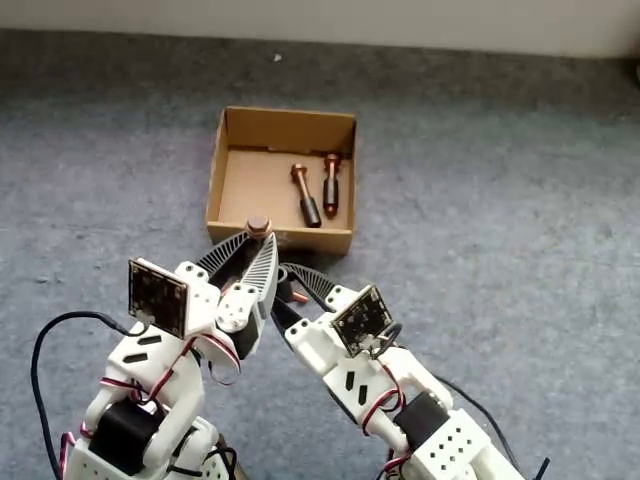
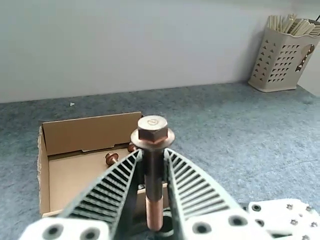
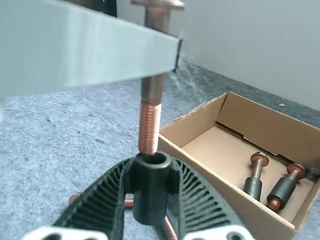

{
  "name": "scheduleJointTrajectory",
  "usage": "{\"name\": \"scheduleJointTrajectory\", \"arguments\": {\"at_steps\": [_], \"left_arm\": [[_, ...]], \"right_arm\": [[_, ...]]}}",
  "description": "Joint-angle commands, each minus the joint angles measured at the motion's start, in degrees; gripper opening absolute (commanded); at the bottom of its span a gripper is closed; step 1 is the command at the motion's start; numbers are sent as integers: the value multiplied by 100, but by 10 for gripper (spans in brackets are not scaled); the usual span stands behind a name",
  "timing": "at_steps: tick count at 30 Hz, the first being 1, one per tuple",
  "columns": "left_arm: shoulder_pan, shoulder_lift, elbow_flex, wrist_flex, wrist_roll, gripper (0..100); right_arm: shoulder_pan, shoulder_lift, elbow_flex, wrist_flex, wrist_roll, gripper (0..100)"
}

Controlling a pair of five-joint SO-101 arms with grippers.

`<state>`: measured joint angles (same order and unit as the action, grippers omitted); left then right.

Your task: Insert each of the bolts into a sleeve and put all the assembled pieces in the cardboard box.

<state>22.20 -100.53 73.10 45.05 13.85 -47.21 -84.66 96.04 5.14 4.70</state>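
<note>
Now pinches the bolt (image 1: 258, 225) upright in the closed left gripper (image 1: 256, 245), tip at the mouth of the sleeve (image 3: 150, 187) clamped by the right gripper (image 3: 151, 167), just below the box (image 1: 225, 160) at centre frame; risks snagging threads on the rim if off-axis, tilting either piece.

The bolt (image 2: 153, 170) is coppery metal with a soft satin sheen, smooth on the shank and finely ridged along the thread. The sleeve (image 3: 150, 192) is dark and matt. The left gripper (image 2: 152, 156) and right gripper (image 3: 150, 167) have black ribbed plastic fingers on smooth white plastic bodies. At twelve o'clock from them, the cardboard box (image 1: 228, 170) is plain matt brown board. The grey table covering (image 1: 500, 200) is fuzzy, rough cloth, like felt carpet
</note>
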Motion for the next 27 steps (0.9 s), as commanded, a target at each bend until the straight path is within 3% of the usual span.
{"name": "scheduleJointTrajectory", "arguments": {"at_steps": [1,23,27], "left_arm": [[127,-48,-31,18,44,6],[321,-57,286,26,0,7],[330,-57,347,158,-264,11]], "right_arm": [[-48,-75,875,-136,53,5],[110,-75,857,-154,53,5],[435,-75,857,-163,44,5]]}}
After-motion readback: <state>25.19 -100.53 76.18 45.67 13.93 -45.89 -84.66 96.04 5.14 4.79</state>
